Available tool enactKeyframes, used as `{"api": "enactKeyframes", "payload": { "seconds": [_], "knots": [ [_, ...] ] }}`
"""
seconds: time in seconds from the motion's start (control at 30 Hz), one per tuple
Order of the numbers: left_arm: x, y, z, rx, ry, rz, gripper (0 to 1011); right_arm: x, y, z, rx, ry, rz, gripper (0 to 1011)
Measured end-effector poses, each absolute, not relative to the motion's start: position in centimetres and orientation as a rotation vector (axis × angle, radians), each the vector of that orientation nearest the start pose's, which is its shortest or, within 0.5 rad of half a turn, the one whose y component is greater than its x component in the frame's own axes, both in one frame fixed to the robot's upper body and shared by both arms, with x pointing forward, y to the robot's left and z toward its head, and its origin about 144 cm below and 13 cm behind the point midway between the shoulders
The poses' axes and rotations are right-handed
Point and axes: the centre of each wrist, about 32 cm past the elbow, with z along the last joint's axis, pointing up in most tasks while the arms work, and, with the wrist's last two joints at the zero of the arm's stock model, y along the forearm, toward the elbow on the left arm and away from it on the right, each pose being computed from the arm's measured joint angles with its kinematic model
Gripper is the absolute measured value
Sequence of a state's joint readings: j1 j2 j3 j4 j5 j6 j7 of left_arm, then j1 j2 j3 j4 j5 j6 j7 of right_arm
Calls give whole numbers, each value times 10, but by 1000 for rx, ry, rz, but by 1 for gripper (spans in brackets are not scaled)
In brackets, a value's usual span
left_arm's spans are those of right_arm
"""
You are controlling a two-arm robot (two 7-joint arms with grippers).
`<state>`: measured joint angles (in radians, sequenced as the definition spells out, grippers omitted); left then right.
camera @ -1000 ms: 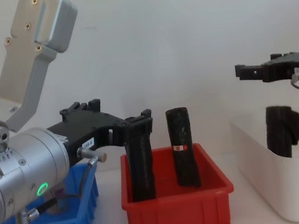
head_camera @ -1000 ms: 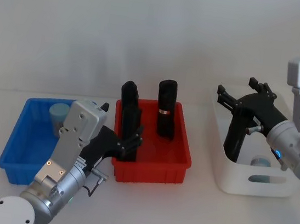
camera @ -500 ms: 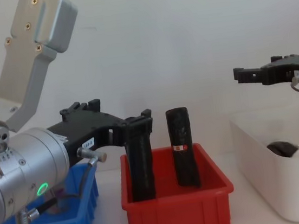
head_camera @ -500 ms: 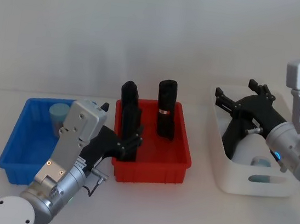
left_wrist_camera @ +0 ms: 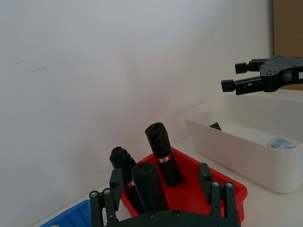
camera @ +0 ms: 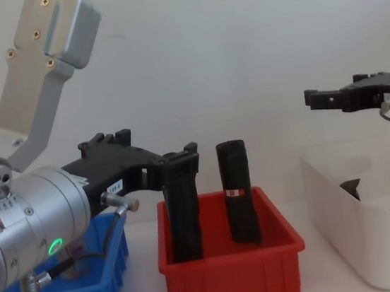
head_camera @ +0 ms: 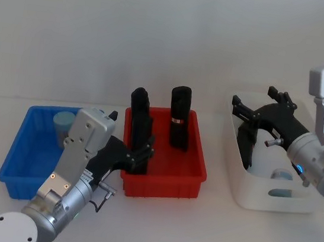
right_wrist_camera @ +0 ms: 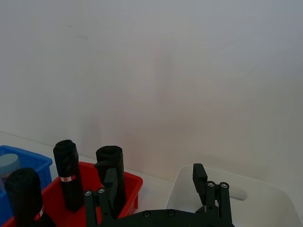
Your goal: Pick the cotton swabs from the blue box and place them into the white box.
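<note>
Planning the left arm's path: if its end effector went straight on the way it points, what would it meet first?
Probably the near black roll in the red bin, dead ahead of the left end effector; depth is unclear.

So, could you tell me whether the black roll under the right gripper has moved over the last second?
Yes. The black roll has dropped from under the right gripper down into the white box, now lying below its rim.
</note>
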<state>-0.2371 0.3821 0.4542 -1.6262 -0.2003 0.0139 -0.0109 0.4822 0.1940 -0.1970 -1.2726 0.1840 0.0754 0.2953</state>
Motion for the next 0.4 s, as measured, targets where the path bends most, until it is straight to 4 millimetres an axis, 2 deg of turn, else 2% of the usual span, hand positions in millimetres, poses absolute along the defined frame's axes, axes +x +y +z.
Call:
{"api": "enactKeyframes", "payload": {
  "seconds": [0.4],
  "knots": [
    [492, 198, 1204, 61, -268, 1124, 1003, 586, -243, 1231, -14, -113, -1153, 1001]
  ]
}}
